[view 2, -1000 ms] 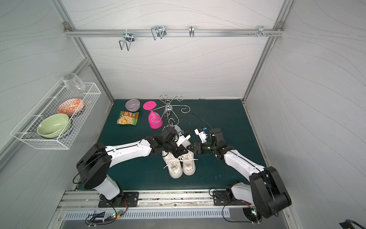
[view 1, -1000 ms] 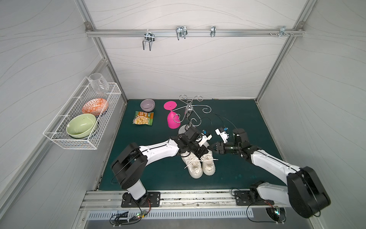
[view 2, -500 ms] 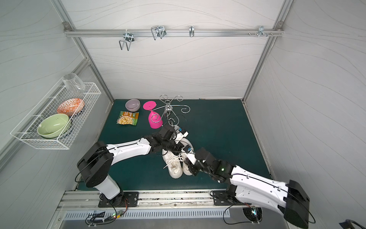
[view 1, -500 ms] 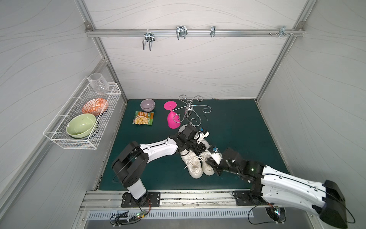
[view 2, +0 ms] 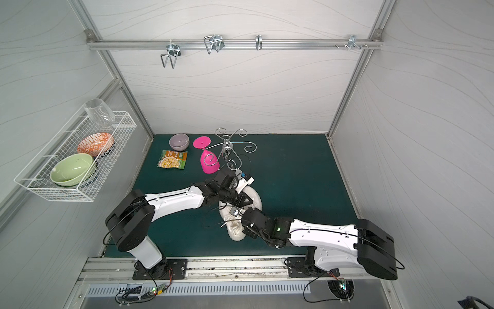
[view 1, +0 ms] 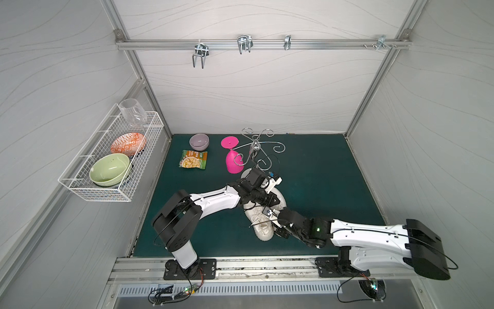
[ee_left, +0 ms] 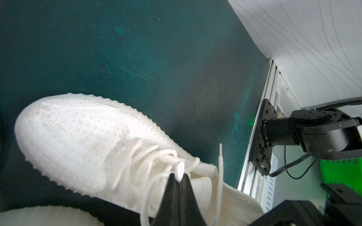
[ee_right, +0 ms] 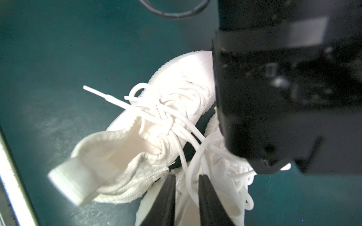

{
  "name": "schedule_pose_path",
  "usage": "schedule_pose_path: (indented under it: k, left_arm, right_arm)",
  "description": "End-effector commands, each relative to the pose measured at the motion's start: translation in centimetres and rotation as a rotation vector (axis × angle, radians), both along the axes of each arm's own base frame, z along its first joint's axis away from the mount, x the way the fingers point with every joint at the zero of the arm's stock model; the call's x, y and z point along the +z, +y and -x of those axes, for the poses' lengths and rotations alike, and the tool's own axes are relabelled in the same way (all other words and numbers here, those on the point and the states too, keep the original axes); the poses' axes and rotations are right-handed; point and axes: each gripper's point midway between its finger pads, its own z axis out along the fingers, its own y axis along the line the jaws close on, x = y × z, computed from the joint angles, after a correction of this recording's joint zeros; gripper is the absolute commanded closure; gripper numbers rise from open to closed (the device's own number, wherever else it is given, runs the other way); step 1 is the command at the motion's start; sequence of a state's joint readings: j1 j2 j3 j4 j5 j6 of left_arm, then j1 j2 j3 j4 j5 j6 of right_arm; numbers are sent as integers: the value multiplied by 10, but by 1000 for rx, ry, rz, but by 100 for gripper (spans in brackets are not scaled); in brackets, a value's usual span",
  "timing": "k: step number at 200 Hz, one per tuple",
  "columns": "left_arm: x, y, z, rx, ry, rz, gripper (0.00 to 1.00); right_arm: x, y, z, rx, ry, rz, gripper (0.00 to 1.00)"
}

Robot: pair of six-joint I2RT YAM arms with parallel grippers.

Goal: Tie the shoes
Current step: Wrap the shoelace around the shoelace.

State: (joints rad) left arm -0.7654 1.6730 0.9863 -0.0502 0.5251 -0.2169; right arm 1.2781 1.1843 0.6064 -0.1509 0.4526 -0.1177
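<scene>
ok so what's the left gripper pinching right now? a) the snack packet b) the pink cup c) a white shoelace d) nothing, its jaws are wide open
c: in the left wrist view the left gripper has its black tips closed together on a white shoelace coming up off the shoe.
</scene>
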Motion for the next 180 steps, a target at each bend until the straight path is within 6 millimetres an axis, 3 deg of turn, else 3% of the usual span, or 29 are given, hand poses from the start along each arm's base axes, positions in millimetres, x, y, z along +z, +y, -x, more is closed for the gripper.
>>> schedule_pose_path:
  k: [1,24,65,125,156,180]
  left_arm:
    - [4,-5,-7,1,-11,32,100]
    - [3,-6,-6,1,-6,31,100]
    - [3,-5,-6,5,-2,32,100]
    - [9,-7,-10,23,7,60,100]
    - [14,-8,-12,31,14,92,100]
    - [14,-9,-12,31,20,96,100]
  right_arm:
    - [8,10,-5,25,-53,11,73]
    - [3,11,-8,18,-61,43,76]
    - [17,8,-9,-23,-55,-10,100]
    - [23,-34,-5,-174,144,-141,100]
    - [11,-56,-11,-291,370,-221,100]
    - [-1,-61,-14,-339,528,-257,100]
